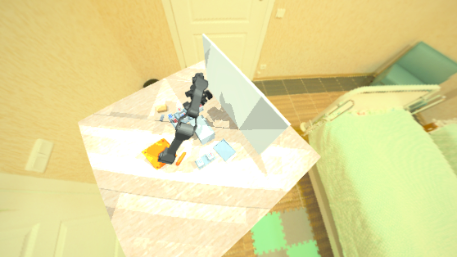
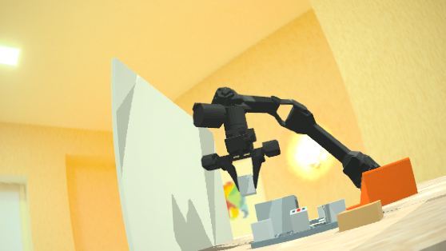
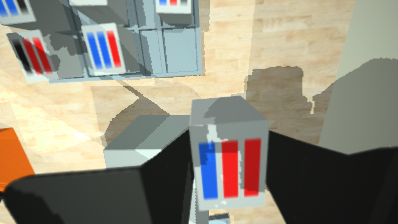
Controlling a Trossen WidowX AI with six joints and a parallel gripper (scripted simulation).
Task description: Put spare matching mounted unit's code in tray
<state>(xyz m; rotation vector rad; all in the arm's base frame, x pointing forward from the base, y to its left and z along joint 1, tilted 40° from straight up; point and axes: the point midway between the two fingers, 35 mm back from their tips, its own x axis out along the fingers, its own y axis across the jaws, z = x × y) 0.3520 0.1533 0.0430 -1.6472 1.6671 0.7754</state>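
Note:
My gripper [image 2: 247,186] [image 3: 219,133] is shut on a grey block with one blue and two red stripes, raised above the table. In the top view the arm hides the block. The rack [image 2: 280,239] [image 3: 182,52] below holds several grey spares, among them a blue-blue-red one [image 3: 104,49] and a black-red-red one [image 3: 31,55]. A flat light-blue square [image 1: 224,150], which looks like the tray, shows nothing on it. Beside it is a small pale base [image 1: 201,163] with a red-marked block [image 1: 210,155]. Which unit is the mounted one, and its code, I cannot tell.
A grey box [image 1: 204,132] [image 3: 150,131] stands between the rack and the light-blue square. A tall pale panel [image 1: 242,86] [image 2: 160,160] rises beside the arm. An orange object [image 1: 155,155] [image 2: 389,180], an orange bar [image 1: 181,159] and a tan block [image 1: 161,108] [image 2: 360,217] also lie about.

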